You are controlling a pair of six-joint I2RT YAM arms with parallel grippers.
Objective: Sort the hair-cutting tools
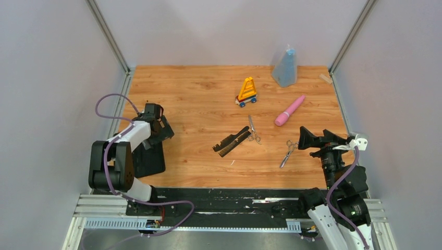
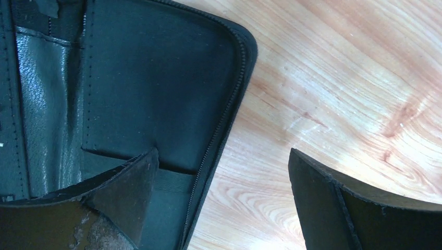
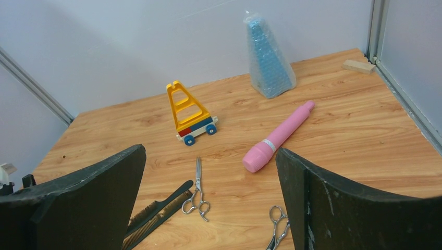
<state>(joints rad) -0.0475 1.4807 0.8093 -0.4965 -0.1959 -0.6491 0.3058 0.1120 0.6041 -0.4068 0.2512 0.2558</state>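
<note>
Two black combs [image 1: 232,142] lie side by side at the middle of the wooden table, one with a handle [image 3: 156,213]. One pair of silver scissors [image 1: 253,130] lies just right of them [image 3: 198,190]. A second pair [image 1: 287,152] lies further right [image 3: 276,229]. My right gripper [image 1: 308,139] is open and empty, held above the table just right of the second scissors [image 3: 210,156]. My left gripper [image 1: 162,128] is open and empty at the left, over the right zipped edge of an open black case [image 2: 130,78]; its jaws straddle that edge [image 2: 223,166].
The black case [image 1: 148,159] lies at the near left. A yellow-orange wheeled toy [image 1: 247,91], a pink wand [image 1: 290,110], a blue bubble-wrapped cone [image 1: 285,67] and a small wooden block [image 1: 326,78] sit at the back. Grey walls surround the table.
</note>
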